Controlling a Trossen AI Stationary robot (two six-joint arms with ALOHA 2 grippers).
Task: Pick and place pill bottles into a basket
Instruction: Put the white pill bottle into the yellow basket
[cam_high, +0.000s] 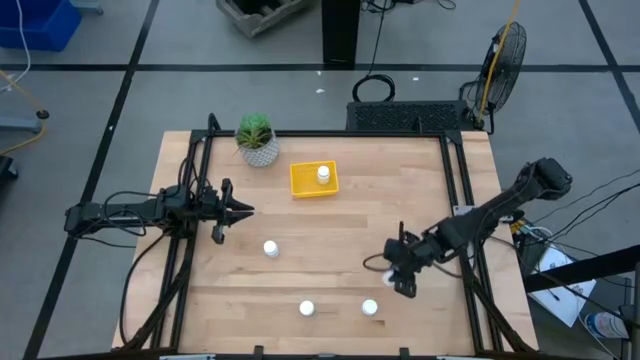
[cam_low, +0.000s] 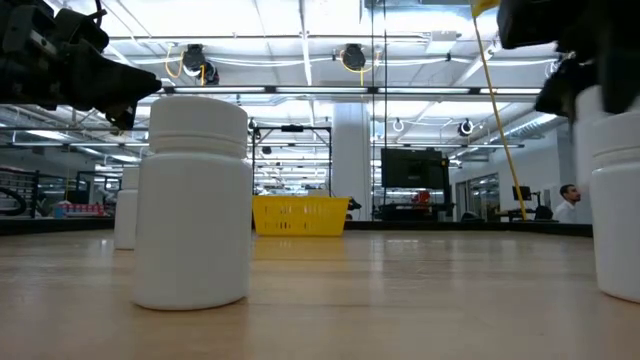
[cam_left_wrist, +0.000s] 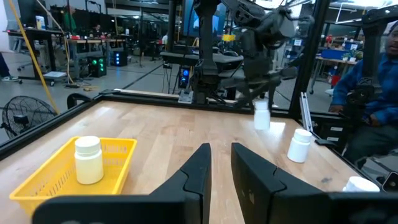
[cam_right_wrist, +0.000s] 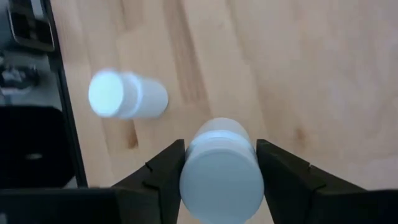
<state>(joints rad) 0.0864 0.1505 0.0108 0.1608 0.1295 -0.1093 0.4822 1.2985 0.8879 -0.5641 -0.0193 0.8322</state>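
Note:
The yellow basket (cam_high: 314, 180) sits at the table's far middle with one white pill bottle (cam_high: 323, 175) standing in it; it also shows in the left wrist view (cam_left_wrist: 87, 160). Three more bottles stand on the table (cam_high: 270, 248) (cam_high: 307, 308) (cam_high: 370, 307). My right gripper (cam_high: 392, 265) is at the right near side, shut on a fifth bottle (cam_right_wrist: 221, 168). My left gripper (cam_high: 245, 210) hovers at the table's left, empty, with only a narrow gap between its fingers (cam_left_wrist: 221, 171). My right gripper pinches the bottle's round body (cam_right_wrist: 219, 134) between its two fingers, one on each side just below the cap. The fingers come from above, slanting down, and the bottle stays upright with its cap up (cam_left_wrist: 262, 115). I cannot tell whether its base is off the table.
A white pot with a green plant (cam_high: 257, 140) stands at the far left, beside the basket. Black frame rails run along the table's left (cam_high: 185, 250) and right (cam_high: 465, 220) sides. A person sits beyond the right edge (cam_left_wrist: 373, 81). One standing bottle (cam_right_wrist: 124, 94) is close to my right gripper.

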